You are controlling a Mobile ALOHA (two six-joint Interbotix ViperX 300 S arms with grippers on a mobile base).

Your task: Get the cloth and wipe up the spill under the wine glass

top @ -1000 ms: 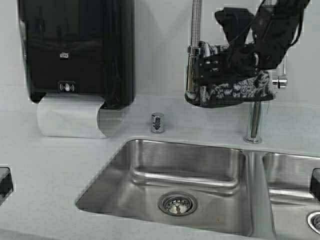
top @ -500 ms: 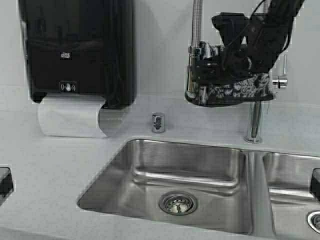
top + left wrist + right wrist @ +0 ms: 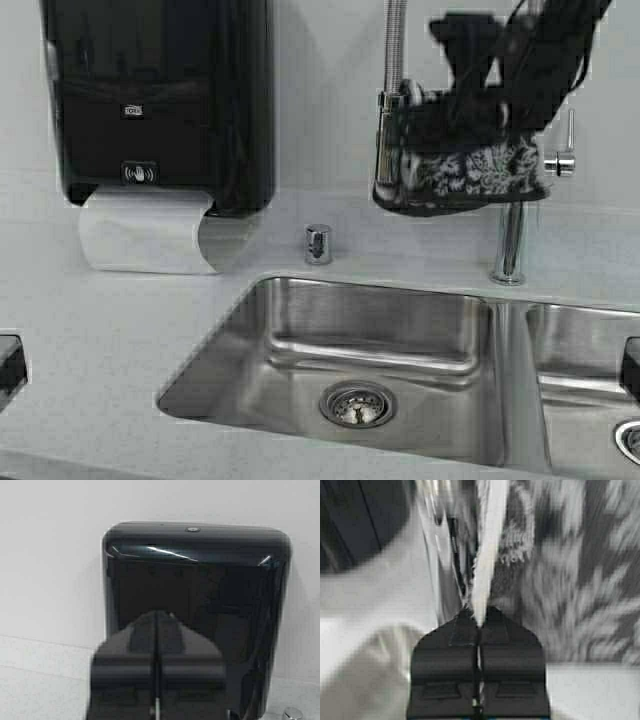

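- Right gripper [image 3: 479, 622] is up at the faucet [image 3: 510, 245], above the counter [image 3: 90, 330] behind the sink [image 3: 300, 330]; its fingers are pressed together on the pale hem of the cloth [image 3: 580, 580].
- In the high view the cloth [image 3: 470, 175] hangs draped over the faucet, directly under the right arm, and its printed side faces the camera.
- In the right wrist view the hem rises straight from between the fingertips, and the printed part of the cloth lies just beside them.
- Left gripper [image 3: 156, 630] has its fingers closed with nothing between them; it points at the black dispenser [image 3: 200, 595] on the wall.
- White paper [image 3: 145, 235] hangs from the dispenser [image 3: 160, 100], well apart from the cloth.
- Between them a small chrome knob [image 3: 318, 244] stands on the counter.
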